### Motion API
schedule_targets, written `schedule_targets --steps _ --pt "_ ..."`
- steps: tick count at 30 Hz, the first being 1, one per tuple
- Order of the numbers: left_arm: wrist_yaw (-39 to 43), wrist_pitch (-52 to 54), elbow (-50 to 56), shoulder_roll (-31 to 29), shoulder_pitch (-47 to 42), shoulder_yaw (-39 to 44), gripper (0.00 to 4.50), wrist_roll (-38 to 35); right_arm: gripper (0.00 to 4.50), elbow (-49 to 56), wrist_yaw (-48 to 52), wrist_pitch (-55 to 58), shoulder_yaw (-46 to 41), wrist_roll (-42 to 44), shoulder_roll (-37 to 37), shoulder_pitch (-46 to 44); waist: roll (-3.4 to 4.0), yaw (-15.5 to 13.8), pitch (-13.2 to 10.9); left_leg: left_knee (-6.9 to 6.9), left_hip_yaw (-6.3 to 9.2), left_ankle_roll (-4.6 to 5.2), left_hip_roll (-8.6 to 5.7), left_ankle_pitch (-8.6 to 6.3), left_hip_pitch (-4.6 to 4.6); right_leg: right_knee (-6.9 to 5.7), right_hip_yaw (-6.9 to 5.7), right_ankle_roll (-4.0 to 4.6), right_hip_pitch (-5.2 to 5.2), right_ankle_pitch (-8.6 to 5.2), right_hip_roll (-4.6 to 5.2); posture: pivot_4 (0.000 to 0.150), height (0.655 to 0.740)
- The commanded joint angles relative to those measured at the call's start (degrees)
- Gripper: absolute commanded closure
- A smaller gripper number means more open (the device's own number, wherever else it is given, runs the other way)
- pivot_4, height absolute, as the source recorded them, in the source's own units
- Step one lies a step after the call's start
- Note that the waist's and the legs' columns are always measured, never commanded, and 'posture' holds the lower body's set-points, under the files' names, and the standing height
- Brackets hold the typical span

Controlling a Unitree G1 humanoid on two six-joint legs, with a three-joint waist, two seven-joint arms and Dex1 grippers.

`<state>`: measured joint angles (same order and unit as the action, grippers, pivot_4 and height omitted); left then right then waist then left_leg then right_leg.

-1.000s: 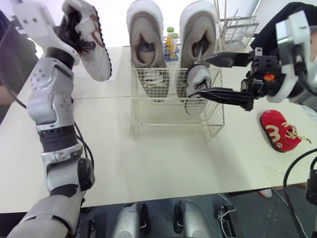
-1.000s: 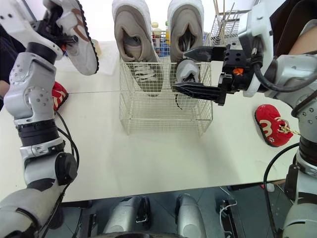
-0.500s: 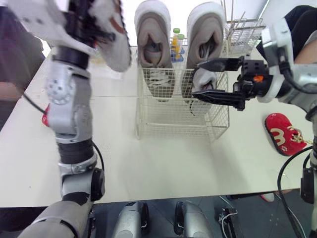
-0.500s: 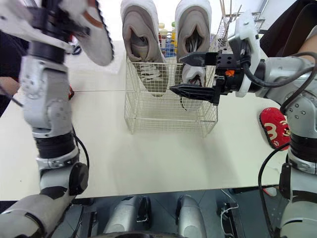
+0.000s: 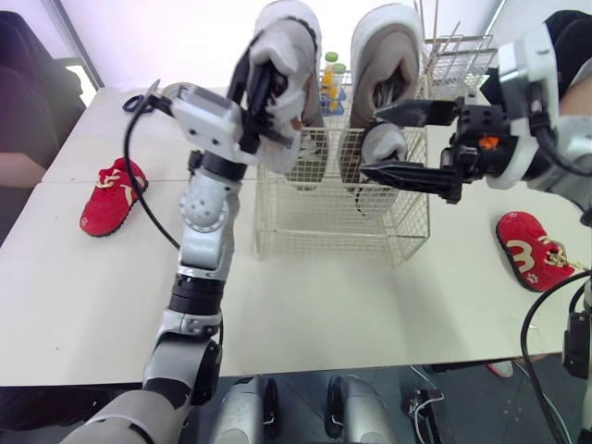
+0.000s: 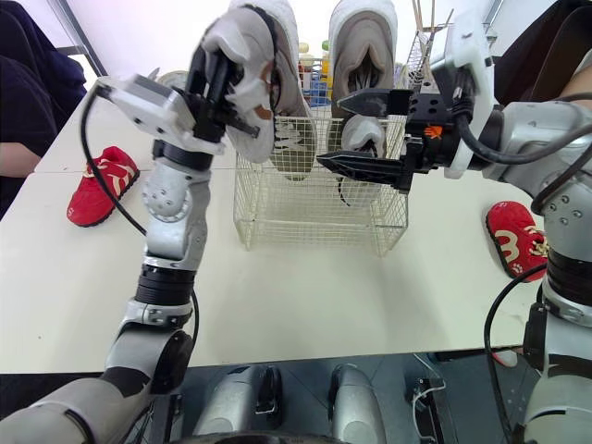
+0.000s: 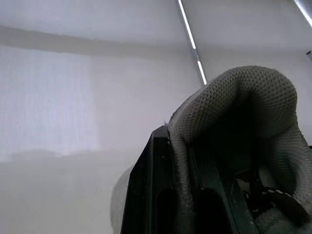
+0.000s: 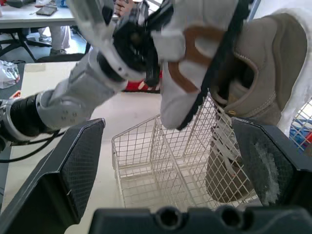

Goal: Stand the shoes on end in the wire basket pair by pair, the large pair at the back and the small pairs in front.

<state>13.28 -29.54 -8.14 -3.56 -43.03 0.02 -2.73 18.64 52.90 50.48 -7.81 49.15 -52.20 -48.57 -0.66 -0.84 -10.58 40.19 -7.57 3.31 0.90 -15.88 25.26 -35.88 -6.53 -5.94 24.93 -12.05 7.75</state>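
White counter [image 5: 305, 296] runs wide under a bright window wall, with a white wire basket [image 5: 324, 231] set near its middle. Six shoes are in view, in three pairs.

Two large grey-beige shoes stand on end along the back of the basket, one on the left [image 6: 294, 148] and one on the right [image 5: 393, 46]. A small grey sneaker [image 5: 384, 153] stands in front of the right one, inside the basket.

The left gripper [image 5: 257, 83] holds a matching small white sneaker with brown trim and a black sole [image 8: 190, 58] in the air above the basket's left side, its fingers clamped on the heel collar. The right gripper [image 5: 372, 141] hovers at the basket's right front, fingers spread wide and holding nothing.

One red small shoe [image 5: 111, 194] lies well to the left of the basket, and the other red shoe [image 5: 529, 250] lies near the right edge.

The basket's front left compartment stands open. Bare counter stretches from the basket to the near edge.
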Motion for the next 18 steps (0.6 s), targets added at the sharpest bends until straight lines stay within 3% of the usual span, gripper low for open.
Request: schedule_targets --steps 1,10,18 --pt "-2.01 -6.77 -5.23 1.37 -0.33 -1.69 4.44 3.73 0.0 2.22 -0.85 0.37 -2.51 1.2 -0.79 -0.18 0.0 -0.01 0.01 0.0 0.0 0.01 0.0 -0.01 -0.01 0.0 0.0 0.01 0.0 0.01 0.0 0.15 0.74" --pt "-8.3 -16.33 -20.07 3.29 -0.72 -2.71 4.44 10.47 0.0 3.48 -2.24 1.95 -3.41 2.79 -1.66 0.17 0.0 -0.06 0.02 0.0 0.01 0.29 0.01 -0.17 0.0 0.03 -0.04 0.03 0.0 0.03 0.06 0.15 0.74" --pt "-13.26 -18.29 -24.74 3.23 2.37 -3.06 4.44 15.24 0.0 4.06 -3.13 2.85 -3.56 3.4 -1.68 -0.05 0.2 -0.31 0.22 0.03 0.06 0.43 0.0 -0.23 -0.01 0.11 -0.09 0.11 -0.07 0.1 0.14 0.15 0.74"
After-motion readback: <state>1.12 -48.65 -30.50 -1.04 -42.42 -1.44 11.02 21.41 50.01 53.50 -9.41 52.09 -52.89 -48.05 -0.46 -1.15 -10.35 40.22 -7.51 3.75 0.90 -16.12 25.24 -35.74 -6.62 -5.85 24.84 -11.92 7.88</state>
